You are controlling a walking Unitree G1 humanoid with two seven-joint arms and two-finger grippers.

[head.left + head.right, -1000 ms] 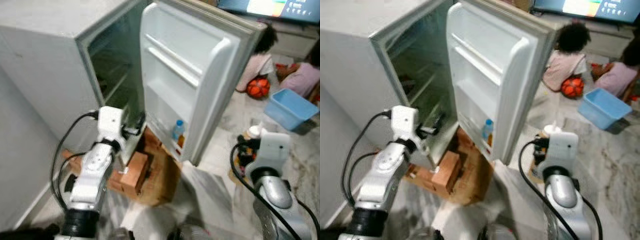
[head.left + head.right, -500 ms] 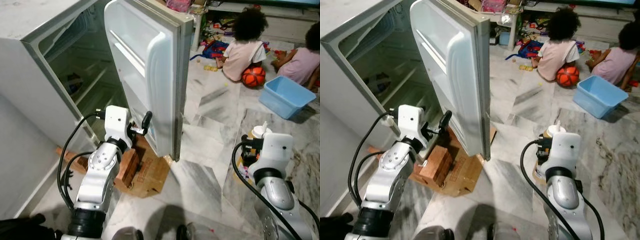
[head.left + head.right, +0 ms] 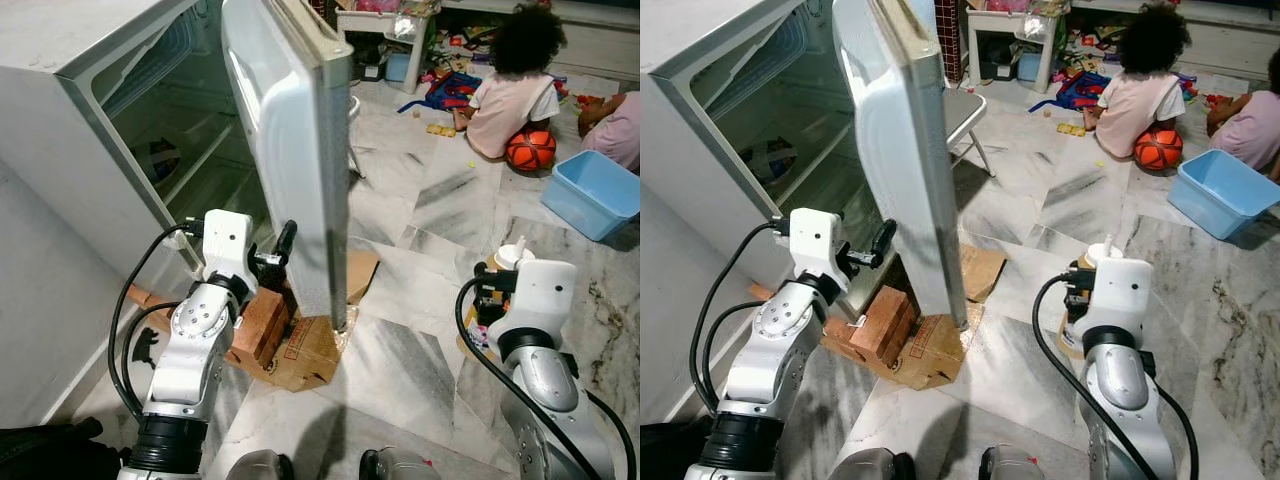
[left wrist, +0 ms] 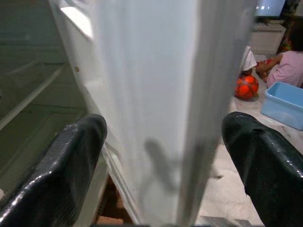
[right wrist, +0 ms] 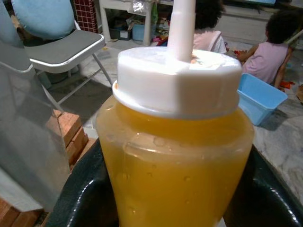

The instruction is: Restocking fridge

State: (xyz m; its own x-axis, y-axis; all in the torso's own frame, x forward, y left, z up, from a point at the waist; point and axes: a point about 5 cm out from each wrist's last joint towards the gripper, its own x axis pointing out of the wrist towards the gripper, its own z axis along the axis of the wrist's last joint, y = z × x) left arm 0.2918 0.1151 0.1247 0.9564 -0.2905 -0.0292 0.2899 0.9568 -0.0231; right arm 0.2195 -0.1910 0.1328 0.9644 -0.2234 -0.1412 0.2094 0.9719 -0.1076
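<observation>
Your head views give you the whole layout: the white fridge (image 3: 70,150) stands on your left with its cabinet open, and the fridge door (image 3: 290,150) is swung out so you see it nearly edge-on, its lower corner above a flattened cardboard box (image 3: 310,345) and a stack of red bricks (image 3: 262,322) on the marble floor (image 3: 400,350). Farther back, two children (image 3: 510,90) sit on the floor by an orange ball (image 3: 530,150) and a light blue tub (image 3: 595,195), with a grey folding chair (image 3: 965,110) behind the door. The left wrist view adds what the head views cannot: the left gripper (image 4: 163,156) has its two black fingers (image 4: 71,156) spread wide with the door's edge between them, one finger on the inner, shelf side and one on the outer side; you cannot tell whether either pad touches the door. The right wrist view gives the close look at your load: the right gripper (image 5: 175,189) is pinching a squeeze bottle of orange-yellow sauce (image 5: 175,165) with a white cap and upright nozzle, held upright between the fingers. In the head views that bottle sits at your right arm's end, low over the floor, well apart from the fridge door and outside the cabinet.
</observation>
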